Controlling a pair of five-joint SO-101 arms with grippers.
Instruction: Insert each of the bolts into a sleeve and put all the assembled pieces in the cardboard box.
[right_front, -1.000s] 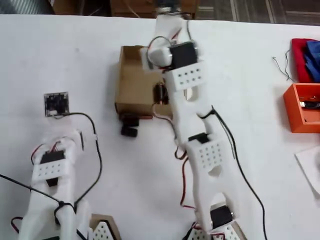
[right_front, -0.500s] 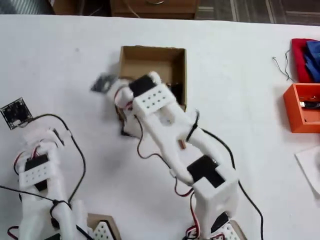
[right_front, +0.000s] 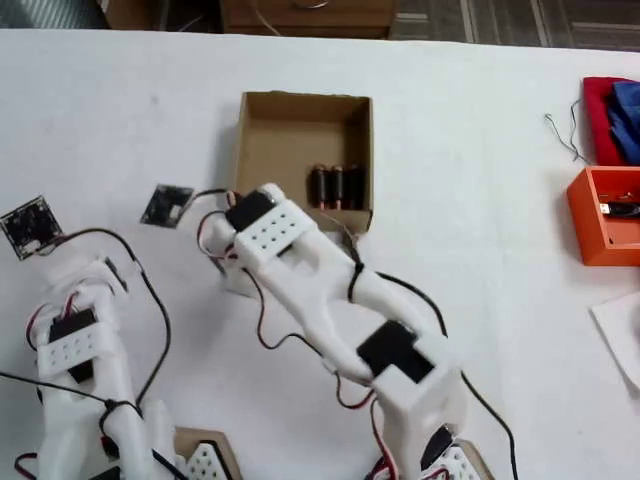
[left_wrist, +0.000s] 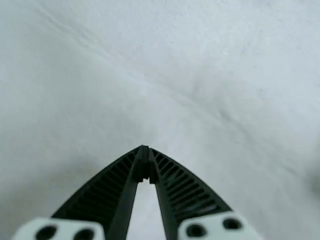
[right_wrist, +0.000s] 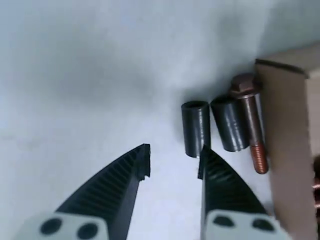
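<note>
The white worktop (right_front: 480, 130) carries an open brown cardboard box (right_front: 300, 97) near its middle. Just beside the box's outer wall lie a copper-coloured hex-head bolt (right_wrist: 248, 120), a black cylindrical sleeve (right_wrist: 229, 122) and a second black sleeve (right_wrist: 195, 127), side by side. Well apart, at the worktop's edge, sit an orange plastic box (right_front: 590, 215) and a red cloth (right_front: 597, 105).

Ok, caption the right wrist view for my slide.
Right gripper, jaws open, beside two black sleeves and a loose copper bolt lying by the cardboard box.
</note>
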